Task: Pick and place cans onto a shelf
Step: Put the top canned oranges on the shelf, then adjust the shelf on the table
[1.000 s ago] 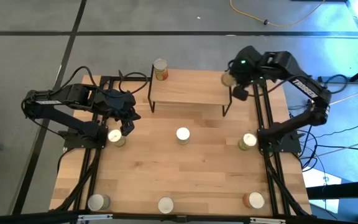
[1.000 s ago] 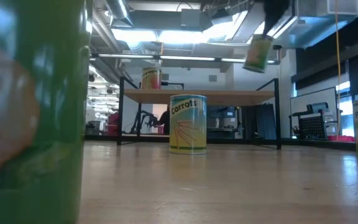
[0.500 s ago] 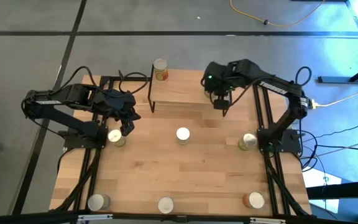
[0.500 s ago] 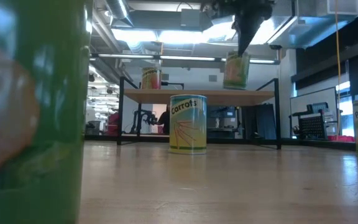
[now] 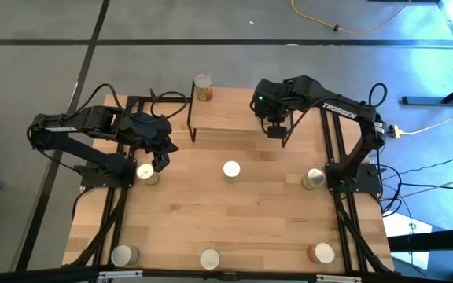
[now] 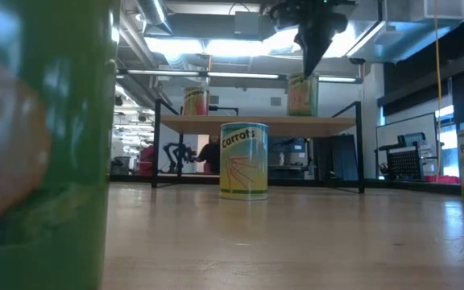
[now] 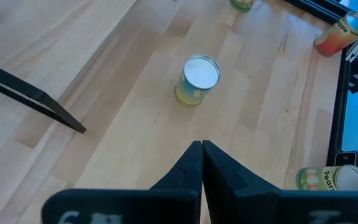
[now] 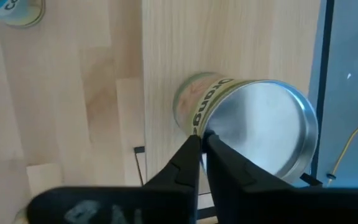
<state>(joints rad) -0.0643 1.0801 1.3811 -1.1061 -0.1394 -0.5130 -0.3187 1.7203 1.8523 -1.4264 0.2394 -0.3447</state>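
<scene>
The right gripper (image 5: pixel 276 130) hangs over the shelf (image 5: pixel 234 115), toward its 3 o'clock end, and a can (image 6: pixel 302 94) stands upright on the top board directly beneath it. In the right wrist view that can (image 8: pixel 253 127) sits just past the tips of the fingers (image 8: pixel 188 163), which are just barely apart; the silvery lid lies beside and beyond them, not between them. In the low view the gripper (image 6: pixel 312 44) points down just above the can's top, and whether it touches the lid cannot be told. A second can (image 5: pixel 203 88) stands at the shelf's 10 o'clock corner. The left gripper (image 5: pixel 161 157) waits over the desk (image 5: pixel 234 228) at 9 o'clock, its fingers (image 7: pixel 194 168) closed tip to tip on nothing, with a can (image 5: pixel 145 172) just beside it. Another can (image 5: pixel 231 170) stands near the desk's middle, and it is the one the left wrist view shows well ahead of those fingers. One more can (image 5: pixel 314 178) sits at 3 o'clock, and three stand along the 6 o'clock edge (image 5: pixel 124 255) (image 5: pixel 210 259) (image 5: pixel 321 252).
</scene>
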